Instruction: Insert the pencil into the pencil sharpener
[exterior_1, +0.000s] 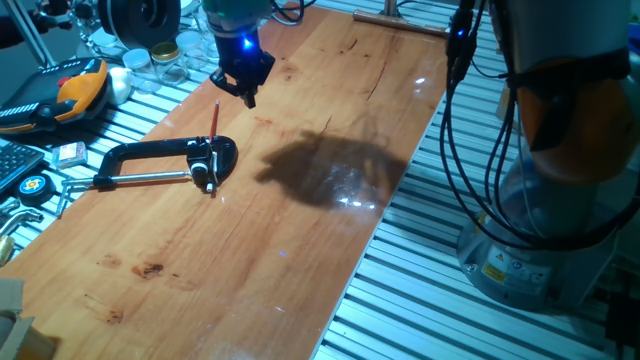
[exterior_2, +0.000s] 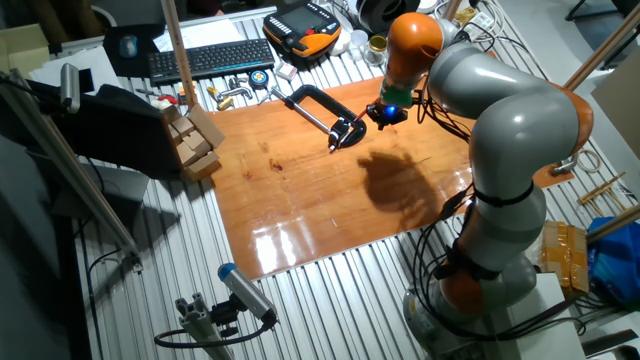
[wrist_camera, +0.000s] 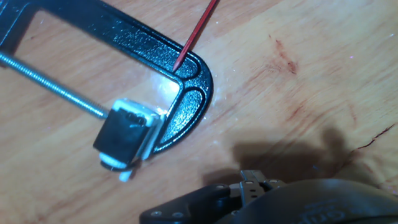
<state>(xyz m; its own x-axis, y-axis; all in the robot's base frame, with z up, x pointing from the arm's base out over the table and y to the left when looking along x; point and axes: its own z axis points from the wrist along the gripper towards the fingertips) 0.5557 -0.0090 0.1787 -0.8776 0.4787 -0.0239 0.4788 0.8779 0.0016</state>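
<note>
One pencil (wrist_camera: 194, 32), one pencil sharpener (wrist_camera: 126, 136).

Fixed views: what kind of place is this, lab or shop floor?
Most likely a robotics lab workbench. A wooden board lies on a slotted aluminium table, with a keyboard, tape measure and jars cluttered at its edge, and a C-clamp on the board.

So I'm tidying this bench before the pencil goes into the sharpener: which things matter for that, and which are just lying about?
Belong to the job:
- pencil, red, leaning up from the clamp
- pencil sharpener, held in the clamp's mouth
- gripper, above the board
- C-clamp, black, holding the sharpener

Lying about:
- keyboard
- orange-and-black pendant
- glass jars
- tape measure
</note>
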